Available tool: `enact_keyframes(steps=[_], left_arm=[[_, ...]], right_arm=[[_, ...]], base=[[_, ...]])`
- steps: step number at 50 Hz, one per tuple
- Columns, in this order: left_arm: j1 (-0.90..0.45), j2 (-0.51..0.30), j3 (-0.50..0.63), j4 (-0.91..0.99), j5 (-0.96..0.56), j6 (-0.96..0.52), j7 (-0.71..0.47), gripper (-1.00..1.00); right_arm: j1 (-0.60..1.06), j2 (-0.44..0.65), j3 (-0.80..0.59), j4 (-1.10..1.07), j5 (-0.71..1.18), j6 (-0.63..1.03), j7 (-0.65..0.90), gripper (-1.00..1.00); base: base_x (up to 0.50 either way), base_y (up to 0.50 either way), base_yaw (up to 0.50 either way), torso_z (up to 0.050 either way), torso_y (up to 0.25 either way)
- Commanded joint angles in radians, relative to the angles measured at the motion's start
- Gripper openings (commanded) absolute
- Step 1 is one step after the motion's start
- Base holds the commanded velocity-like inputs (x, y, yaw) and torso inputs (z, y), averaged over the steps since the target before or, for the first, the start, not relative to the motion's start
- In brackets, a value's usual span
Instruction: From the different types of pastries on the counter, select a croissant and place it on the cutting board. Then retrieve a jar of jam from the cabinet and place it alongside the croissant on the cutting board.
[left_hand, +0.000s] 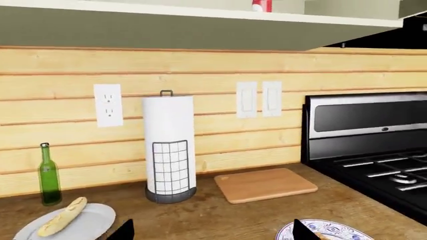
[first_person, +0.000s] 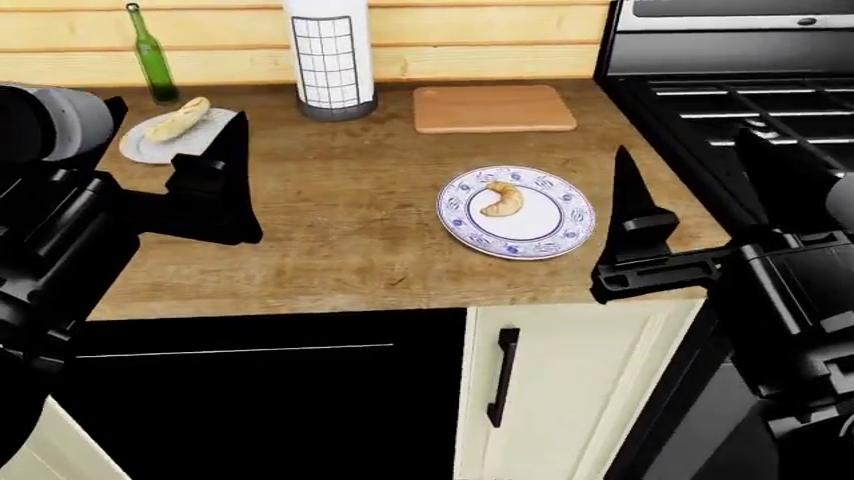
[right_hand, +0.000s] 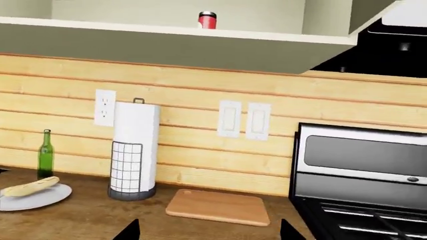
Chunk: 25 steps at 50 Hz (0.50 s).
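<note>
Croissant ahead and inboard of the right gripper, nothing grabbed yet.

Left wrist: only two dark fingertips at the frame edge, spread wide, holding nothing; board (left_hand: 265, 184) empty by the stove, jar (left_hand: 261, 5) just peeking on the cabinet shelf. Head: croissant (first_person: 503, 199) on the blue plate (first_person: 561, 240), long axis roughly front-to-back, curved; right gripper (first_person: 681, 215) just beside the plate's stove-side rim, jaws wide (clearly nearer than the left gripper (first_person: 227, 190), well apart over by the loaf (first_person: 178, 119)). Right wrist: jar up on the shelf, board below, croissant out of frame.
</note>
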<state>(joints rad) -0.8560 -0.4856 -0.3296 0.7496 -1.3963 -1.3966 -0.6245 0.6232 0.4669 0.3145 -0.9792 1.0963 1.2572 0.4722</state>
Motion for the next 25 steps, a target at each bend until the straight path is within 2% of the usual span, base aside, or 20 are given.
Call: enact_keyframes(steps=[1, 6, 10, 25], left_arm=[[-0.019, -0.007, 0.031, -0.009, -0.013, 0.006, -0.018, 1.0], [-0.038, -0.014, 0.038, -0.015, -0.037, 0.004, -0.04, 1.0], [-0.057, -0.025, 0.043, -0.023, -0.059, 0.002, -0.059, 1.0], [-0.099, -0.094, 0.03, -0.049, -0.181, 0.005, -0.141, 1.0]], right_arm=[[0.004, 0.014, -0.004, 0.017, 0.034, 0.015, 0.033, 1.0], [0.052, 0.031, 0.0, 0.024, 0.114, 0.064, 0.086, 1.0], [0.117, 0.048, -0.021, 0.039, 0.186, 0.109, 0.128, 1.0], [0.295, 0.088, -0.08, 0.143, 0.435, 0.161, 0.277, 1.0]], base=[[0.0, 0.0, -0.5, 0.0, 0.0], [0.0, 0.0, -0.44, 0.0, 0.0], [0.04, 0.0, -0.04, 0.0, 0.0], [0.49, -0.04, 0.0, 0.0, 0.0]])
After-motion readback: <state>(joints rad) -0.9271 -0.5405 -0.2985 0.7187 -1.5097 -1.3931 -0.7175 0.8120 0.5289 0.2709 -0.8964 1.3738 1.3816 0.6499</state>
